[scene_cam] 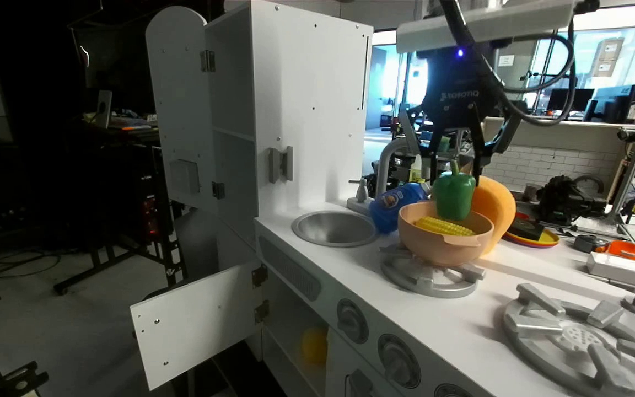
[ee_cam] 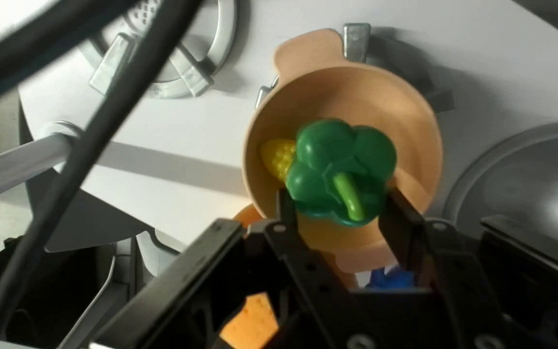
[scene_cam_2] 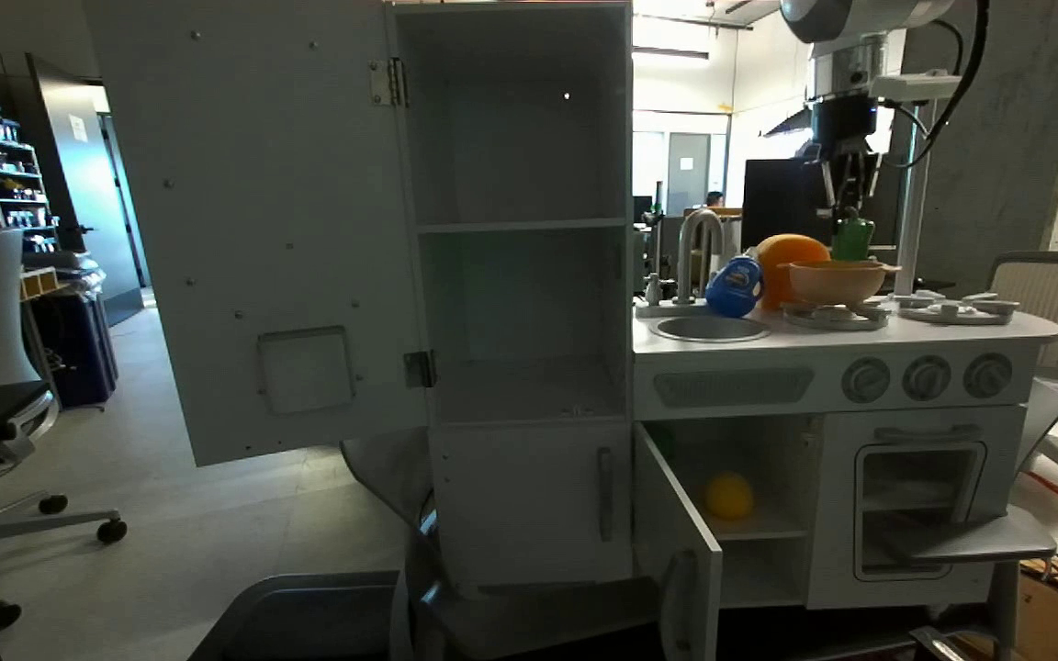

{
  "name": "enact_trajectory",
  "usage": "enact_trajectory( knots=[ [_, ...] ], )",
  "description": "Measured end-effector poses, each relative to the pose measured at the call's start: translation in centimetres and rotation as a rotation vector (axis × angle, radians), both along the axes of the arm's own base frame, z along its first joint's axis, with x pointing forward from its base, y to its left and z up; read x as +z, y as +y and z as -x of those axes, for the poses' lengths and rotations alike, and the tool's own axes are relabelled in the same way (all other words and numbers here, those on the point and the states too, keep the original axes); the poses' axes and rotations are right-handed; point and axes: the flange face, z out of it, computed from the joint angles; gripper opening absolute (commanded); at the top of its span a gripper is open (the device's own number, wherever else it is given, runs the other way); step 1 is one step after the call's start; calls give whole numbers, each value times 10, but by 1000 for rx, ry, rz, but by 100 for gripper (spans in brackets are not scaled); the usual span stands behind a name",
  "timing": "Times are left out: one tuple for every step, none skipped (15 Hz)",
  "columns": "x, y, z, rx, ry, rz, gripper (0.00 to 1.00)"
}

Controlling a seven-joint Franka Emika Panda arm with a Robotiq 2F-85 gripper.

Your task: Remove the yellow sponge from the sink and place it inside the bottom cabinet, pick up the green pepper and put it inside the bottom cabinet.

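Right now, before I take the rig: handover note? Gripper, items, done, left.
Gripper: looks closed on the green pepper, above the bowl with the corn in it. Can't tell whether pepper and corn touch.
Yellow item: inside the bottom cabinet; probably the sponge, too unclear to confirm.
Done: sponge part, if that's it.
Left: carry the pepper to the cabinet and release it inside. Cabinet door stands open.

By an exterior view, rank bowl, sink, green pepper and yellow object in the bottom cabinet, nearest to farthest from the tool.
1. Green pepper: in the tool.
2. Bowl: beneath the pepper.
3. Sink: picture-left of the bowl.
4. Yellow object: lowest, inside the bottom cabinet.
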Motion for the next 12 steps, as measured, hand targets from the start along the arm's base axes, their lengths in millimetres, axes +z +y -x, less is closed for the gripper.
enact_trajectory(
  knots=[
    [13,2,2,8,-7,1,22],
    [27,6,4,24,-12,2,22],
    [40,11,7,45,-16,3,22],
    [53,17,11,74,-19,3,22],
    [65,23,16,106,-17,3,22],
    [76,30,23,141,-11,1,22],
    [87,35,31,178,-4,1,22],
    [97,39,42,218,6,2,22],
    [106,43,53,257,19,6,22],
    [114,47,65,296,32,11,22],
    [120,50,77,332,47,17,22],
    [123,55,88,366,62,17,22]
  ],
)
